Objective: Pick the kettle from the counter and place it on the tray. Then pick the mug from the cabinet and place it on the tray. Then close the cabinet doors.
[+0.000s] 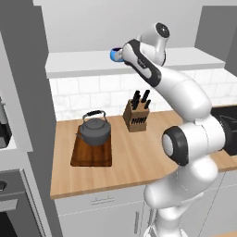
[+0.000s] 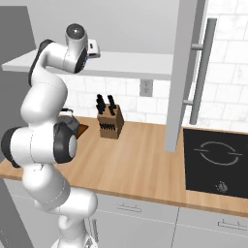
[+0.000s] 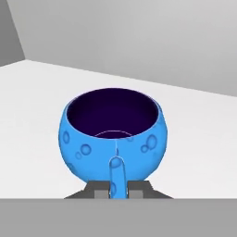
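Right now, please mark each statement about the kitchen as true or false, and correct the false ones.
1. The kettle sits on the tray. True.
2. The mug lies on its side. False: it stands upright on the white cabinet shelf, its opening up.
3. The hand is shut on the mug's handle. True.
4. The knife block stands on the tray. False: it stands on the counter, to the right of the tray.
5. The mug is red. False: it is bright blue with a dark inside.
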